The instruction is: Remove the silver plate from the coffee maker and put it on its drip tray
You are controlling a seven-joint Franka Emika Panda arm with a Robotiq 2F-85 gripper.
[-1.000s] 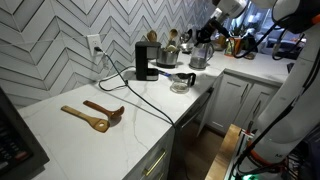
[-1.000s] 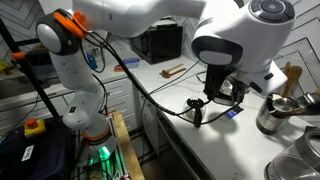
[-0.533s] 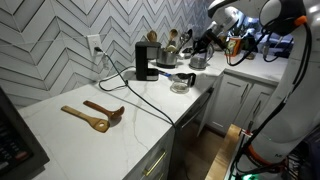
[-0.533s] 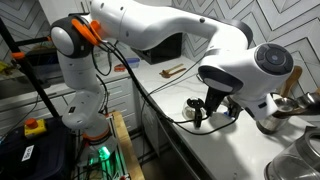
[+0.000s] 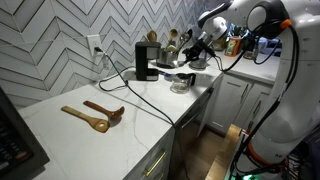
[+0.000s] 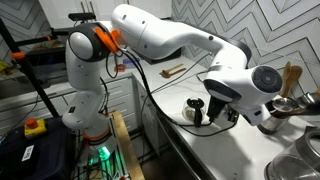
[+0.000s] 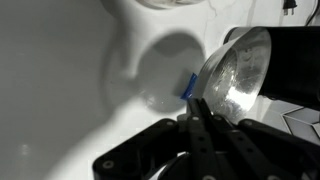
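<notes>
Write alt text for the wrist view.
The gripper pinches the rim of the silver plate, holding it tilted over a white counter. A black object sits behind the plate at right, and a small blue item shows by its rim.

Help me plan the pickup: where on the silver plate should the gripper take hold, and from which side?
Pinch the silver plate by its thin rim on the edge facing the white counter, coming from that open side. The black coffee maker crowds its far edge, and the round dish shows no handle, so the rim is probably the only hold.
</notes>
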